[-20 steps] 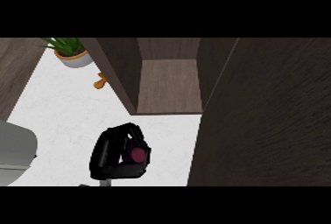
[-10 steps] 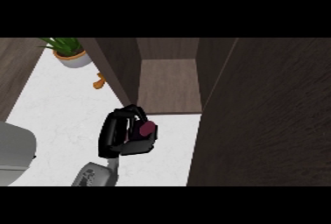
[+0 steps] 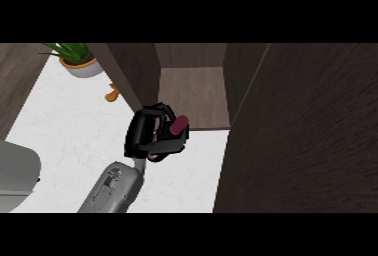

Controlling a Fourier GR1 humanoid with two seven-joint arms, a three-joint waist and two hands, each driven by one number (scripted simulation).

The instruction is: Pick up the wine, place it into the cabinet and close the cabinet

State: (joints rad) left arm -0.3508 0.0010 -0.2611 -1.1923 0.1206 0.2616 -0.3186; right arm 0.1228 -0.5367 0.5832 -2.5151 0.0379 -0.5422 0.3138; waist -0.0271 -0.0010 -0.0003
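My left hand point(image 3: 142, 134) is curled round the wine bottle point(image 3: 178, 125), a dark red shape that shows between the fingers and thumb. The hand hovers over the white counter point(image 3: 66, 130), just in front of the cabinet's lower left corner. The cabinet point(image 3: 193, 95) is dark wood and stands open, with a bare brown shelf inside. Its open door point(image 3: 310, 125) fills the right side of the view. Most of the bottle is hidden by the hand. My right hand does not show.
A potted green plant point(image 3: 77, 60) stands at the back left of the counter. A small orange object point(image 3: 112, 94) lies beside the cabinet's left wall. A pale grey rounded shape point(image 3: 16, 167) sits at the left edge.
My left hand has carried the bottle up and to the right, closer to the cabinet opening. More of its grey forearm has come into view.
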